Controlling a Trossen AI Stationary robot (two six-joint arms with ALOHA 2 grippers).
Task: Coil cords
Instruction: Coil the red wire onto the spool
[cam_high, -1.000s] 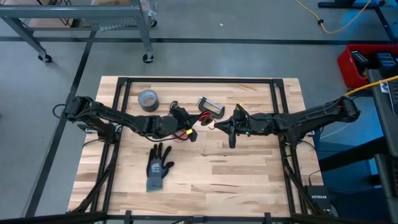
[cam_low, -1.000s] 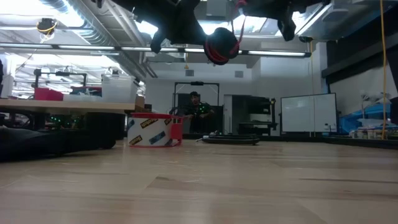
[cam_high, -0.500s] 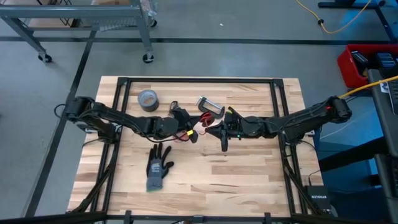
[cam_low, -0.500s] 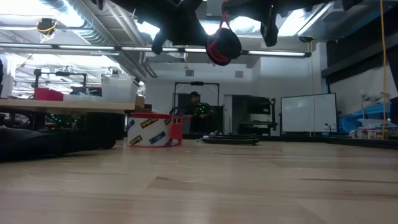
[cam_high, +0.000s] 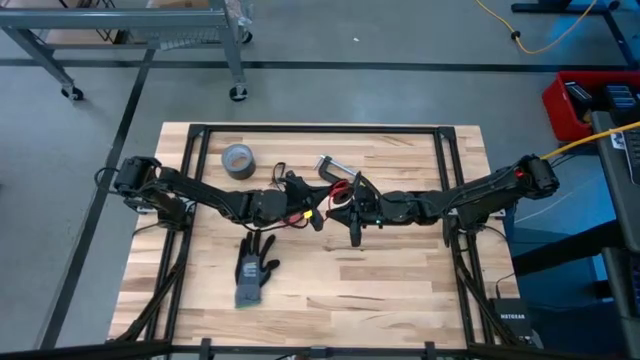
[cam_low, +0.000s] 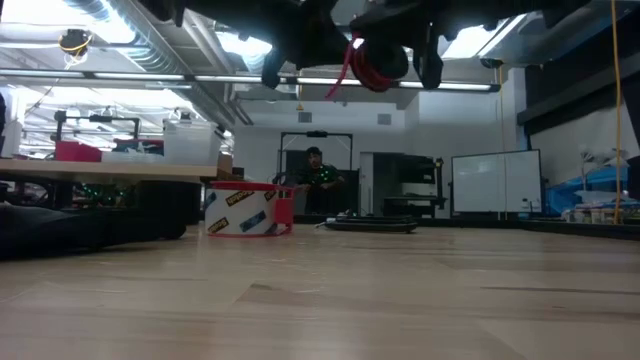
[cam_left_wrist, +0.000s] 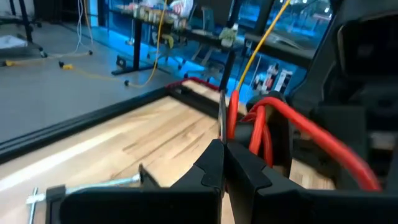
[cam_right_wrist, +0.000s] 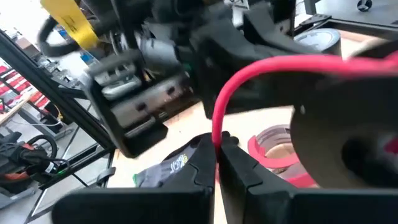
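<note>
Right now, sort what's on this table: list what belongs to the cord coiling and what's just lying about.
Part of the job:
- red cord, bunched in the air between the arms
- left pincer, shut on the rim of the red cord's spool
- right pincer, shut on the red cord

Just lying about:
- grey tape roll
- glove
- metal clamp
- red-edged tape ring

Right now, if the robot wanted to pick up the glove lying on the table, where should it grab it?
Probably at the cuff of the glove, coming straight down from above. It lies flat on the table with fingers spread toward the arms, and the cuff is the broad end with bare wood around it.
</note>
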